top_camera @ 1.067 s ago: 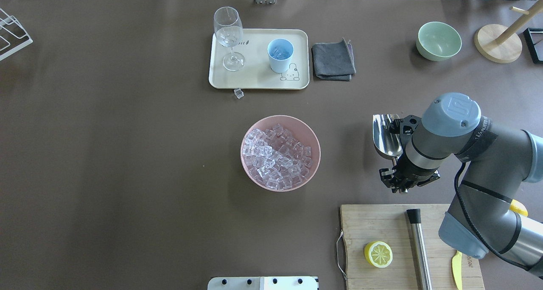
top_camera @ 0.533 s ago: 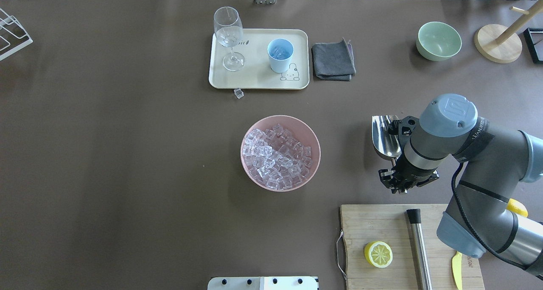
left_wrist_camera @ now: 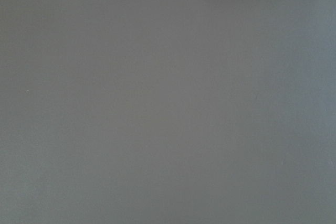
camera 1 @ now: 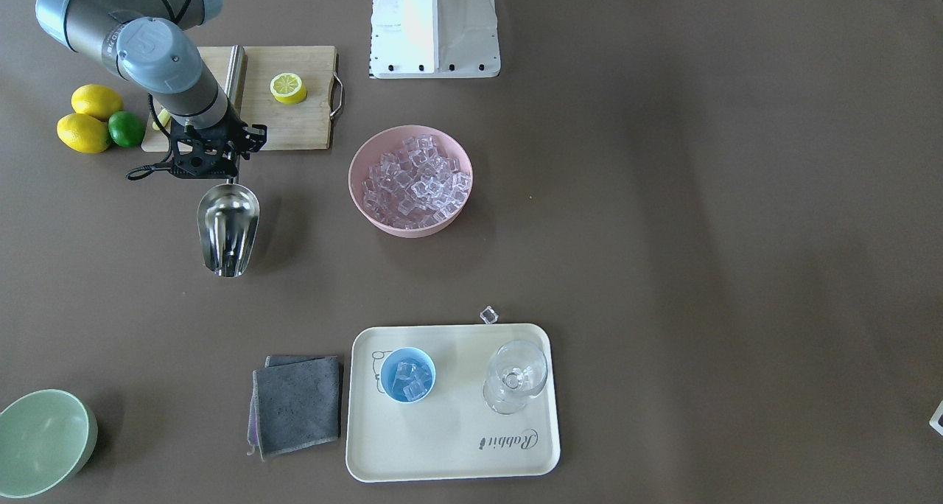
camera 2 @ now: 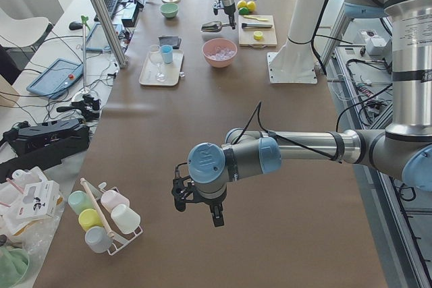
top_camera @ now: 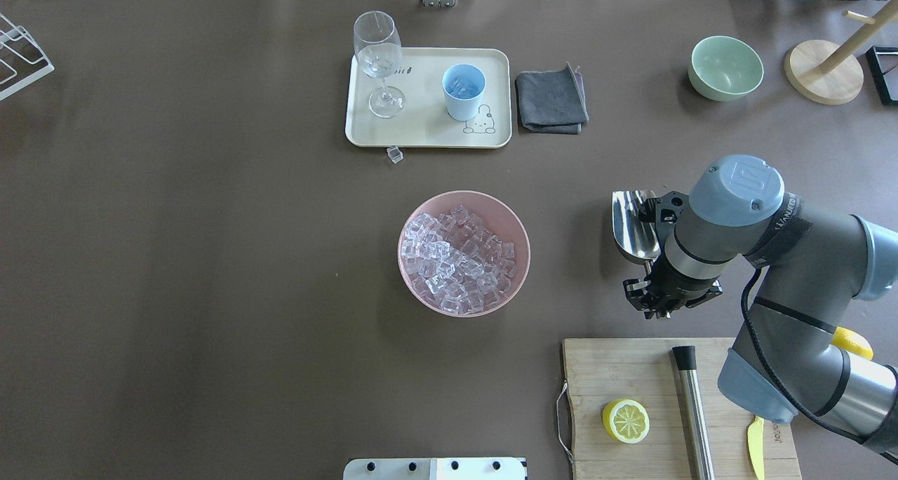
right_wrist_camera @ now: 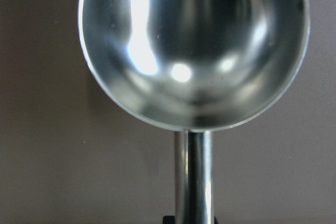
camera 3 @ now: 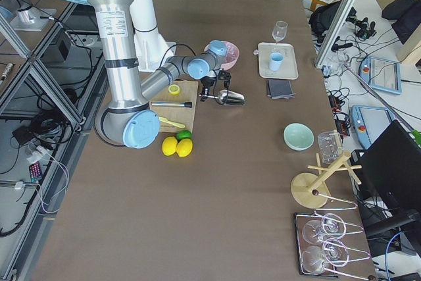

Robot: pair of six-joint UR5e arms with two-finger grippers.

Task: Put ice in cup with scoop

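Note:
My right gripper (camera 1: 225, 168) is shut on the thin rod handle of the shiny steel scoop (camera 1: 228, 228). It holds the scoop level just over the table, right of the pink bowl (top_camera: 517, 222). The scoop's trough (right_wrist_camera: 194, 51) is empty. The pink bowl holds many clear ice cubes (top_camera: 456, 259). The light-blue cup (top_camera: 463, 90) stands on the cream tray (top_camera: 421, 130) with a few cubes inside (camera 1: 409, 380). One loose cube (top_camera: 395, 154) lies on the table by the tray's near edge. My left gripper (camera 2: 197, 210) shows only in the exterior left view, far from these things; it is wide open and empty.
A clear stemmed glass (top_camera: 379, 59) stands on the tray. A folded grey cloth (top_camera: 552, 101) lies beside it. A pale green bowl (top_camera: 726, 67) and a wooden stand (top_camera: 824, 73) are at the far right. A cutting board (top_camera: 631, 368) carries half a lemon (top_camera: 626, 421), a steel cylinder (top_camera: 693, 410) and a yellow knife (top_camera: 755, 446).
My right arm has sunk slightly with the scoop held in it. Nothing else has moved.

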